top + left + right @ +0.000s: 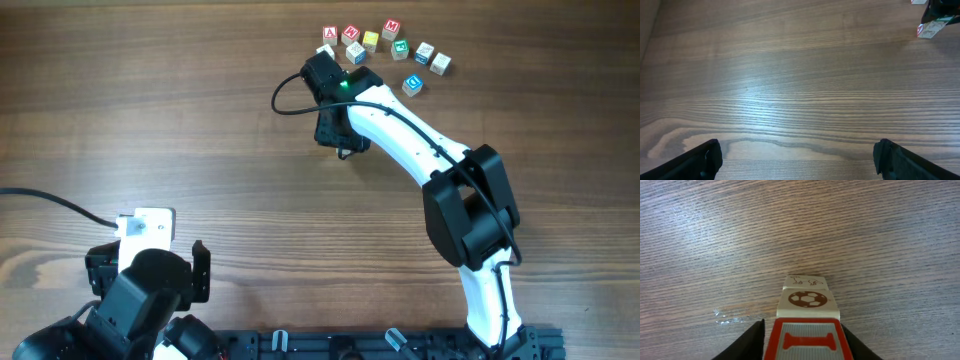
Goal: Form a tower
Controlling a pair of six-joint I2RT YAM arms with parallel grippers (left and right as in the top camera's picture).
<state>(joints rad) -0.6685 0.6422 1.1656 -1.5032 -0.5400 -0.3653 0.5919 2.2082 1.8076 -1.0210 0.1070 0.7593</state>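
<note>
Presently the tower [808,302] stood on the tabletop [715,240] inside the right claw [802,327], whose jaws flanked its top closely; actual contact we could not confirm. Left claw [800,160] gaped wide, empty. Risk: an off-centre squeeze could shear and topple the stack.

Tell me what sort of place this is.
Probably a robot manipulation lab bench: two robot arms at a wood-grain table, loose letter cubes, and the right end effector straddling a cube tower.
</note>
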